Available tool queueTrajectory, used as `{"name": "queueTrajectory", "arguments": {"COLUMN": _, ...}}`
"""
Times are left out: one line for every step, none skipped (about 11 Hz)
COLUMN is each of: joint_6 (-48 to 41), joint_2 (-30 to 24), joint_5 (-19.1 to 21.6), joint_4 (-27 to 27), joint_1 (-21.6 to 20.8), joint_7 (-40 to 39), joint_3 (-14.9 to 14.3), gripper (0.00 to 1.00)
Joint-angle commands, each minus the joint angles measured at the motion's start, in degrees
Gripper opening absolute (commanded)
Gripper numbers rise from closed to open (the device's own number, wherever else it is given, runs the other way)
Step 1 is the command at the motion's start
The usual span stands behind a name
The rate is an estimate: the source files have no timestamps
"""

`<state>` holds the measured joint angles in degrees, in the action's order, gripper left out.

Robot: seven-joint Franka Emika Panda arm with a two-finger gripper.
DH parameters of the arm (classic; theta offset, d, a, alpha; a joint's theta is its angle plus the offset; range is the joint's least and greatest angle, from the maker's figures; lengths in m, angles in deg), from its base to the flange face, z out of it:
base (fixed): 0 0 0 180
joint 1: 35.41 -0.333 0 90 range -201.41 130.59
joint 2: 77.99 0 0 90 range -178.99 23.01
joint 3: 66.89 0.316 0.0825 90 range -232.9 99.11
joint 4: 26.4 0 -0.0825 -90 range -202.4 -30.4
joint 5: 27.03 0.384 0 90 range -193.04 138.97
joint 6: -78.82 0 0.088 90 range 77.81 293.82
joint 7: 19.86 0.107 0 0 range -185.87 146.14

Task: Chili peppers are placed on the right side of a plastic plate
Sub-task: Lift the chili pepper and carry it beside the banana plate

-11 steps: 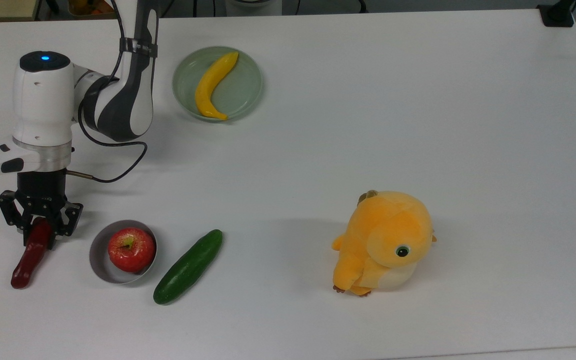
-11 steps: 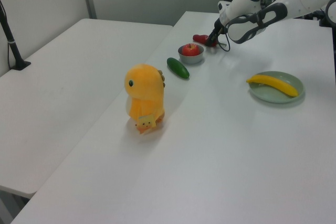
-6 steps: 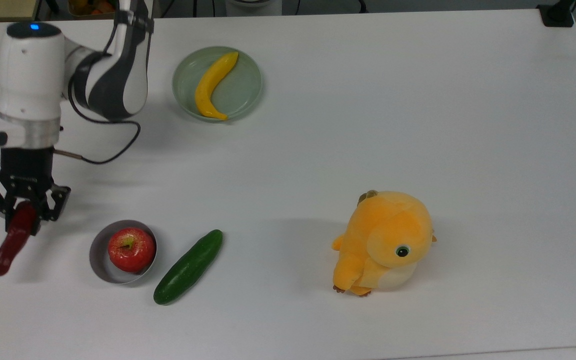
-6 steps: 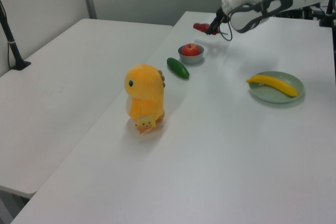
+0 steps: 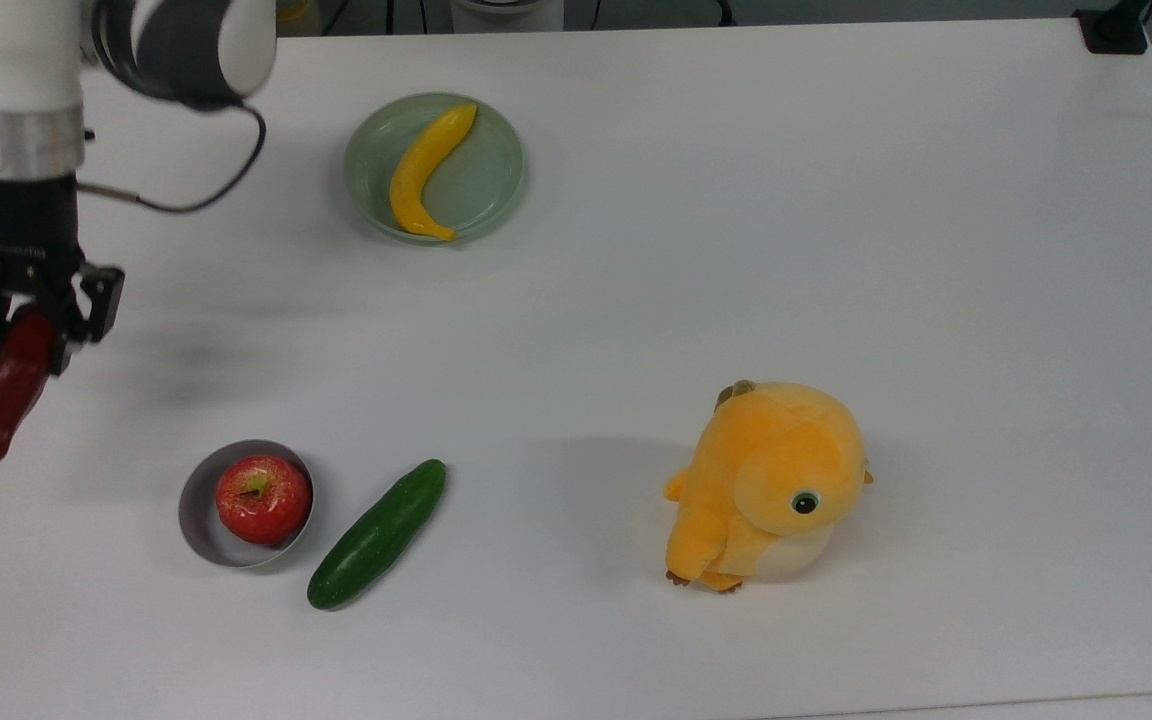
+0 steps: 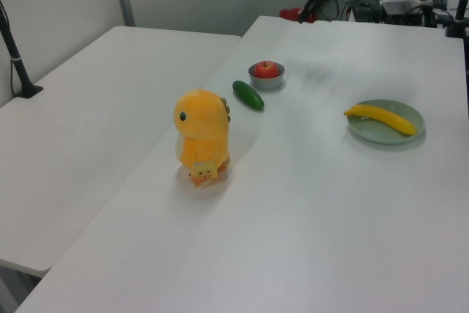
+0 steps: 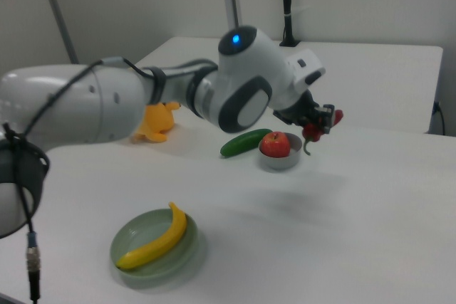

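In the top view, the gripper (image 5: 28, 318) sits at the top view's left edge, its two fingers clamped on the upper end of the chili (image 5: 4, 390). The chili hangs down and slightly toward the top view's left, clear of the table (image 5: 736, 250), well apart from the plate (image 5: 496, 190), which already carries a banana (image 5: 423, 170). A bowl (image 5: 198, 520) with an apple (image 5: 262, 498) and a cucumber (image 5: 377, 534) lie nearer the bottom edge; a plush chick (image 5: 771, 487) stands far toward the top view's right. The chili looks light and fairly stiff, since it keeps its line while held by one end; its skin looks smooth, so it could swing or slip. A grasp nearer the middle would probably be steadier. The stem is hidden in the top view.

In the left view, the chili (image 6: 292, 14) shows as a small red shape at the far end of the table, and the arm is cut off by the upper edge.

In the right view, the gripper (image 7: 318, 122) holds the chili (image 7: 311, 131) up to the right of the bowl (image 7: 279, 159); a thin curled stem seems to hang below it, though this is hard to make out. The arm hides part of the chick.
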<state>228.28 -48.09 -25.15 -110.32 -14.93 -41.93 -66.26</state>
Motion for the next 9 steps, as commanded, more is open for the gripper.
{"name": "queueTrajectory", "arguments": {"joint_6": -17.64, "joint_2": -9.13, "joint_5": 1.11, "joint_4": -4.49, "joint_1": -0.61, "joint_7": 0.10, "joint_3": -0.46, "gripper": 0.32}}
{"name": "queueTrajectory", "arguments": {"joint_6": -25.37, "joint_2": -11.33, "joint_5": 1.11, "joint_4": -4.49, "joint_1": -0.61, "joint_7": -0.51, "joint_3": -0.46, "gripper": 0.32}}
{"name": "queueTrajectory", "arguments": {"joint_6": -32.32, "joint_2": -13.09, "joint_5": 0.85, "joint_4": -4.49, "joint_1": -0.61, "joint_7": -0.61, "joint_3": -0.46, "gripper": 0.32}}
{"name": "queueTrajectory", "arguments": {"joint_6": -37.35, "joint_2": -14.59, "joint_5": 0.15, "joint_4": -4.75, "joint_1": -0.79, "joint_7": -0.69, "joint_3": -0.20, "gripper": 0.32}}
{"name": "queueTrajectory", "arguments": {"joint_6": -39.92, "joint_2": -16.26, "joint_5": -0.73, "joint_4": -7.02, "joint_1": -0.88, "joint_7": -0.78, "joint_3": 0.06, "gripper": 0.32}}
{"name": "queueTrajectory", "arguments": {"joint_6": -40.21, "joint_2": -18.71, "joint_5": -2.13, "joint_4": -10.96, "joint_1": -2.10, "joint_7": -0.78, "joint_3": 0.15, "gripper": 0.32}}
{"name": "queueTrajectory", "arguments": {"joint_6": -40.30, "joint_2": -21.69, "joint_5": -3.62, "joint_4": -16.13, "joint_1": -2.54, "joint_7": -0.78, "joint_3": 0.15, "gripper": 0.32}}
{"name": "queueTrajectory", "arguments": {"joint_6": -40.21, "joint_2": -23.64, "joint_5": -5.03, "joint_4": -20.10, "joint_1": -2.55, "joint_7": -1.04, "joint_3": 0.15, "gripper": 0.32}}
{"name": "queueTrajectory", "arguments": {"joint_6": -40.39, "joint_2": -24.53, "joint_5": -5.22, "joint_4": -22.49, "joint_1": -2.55, "joint_7": -2.44, "joint_3": 0.15, "gripper": 0.32}}
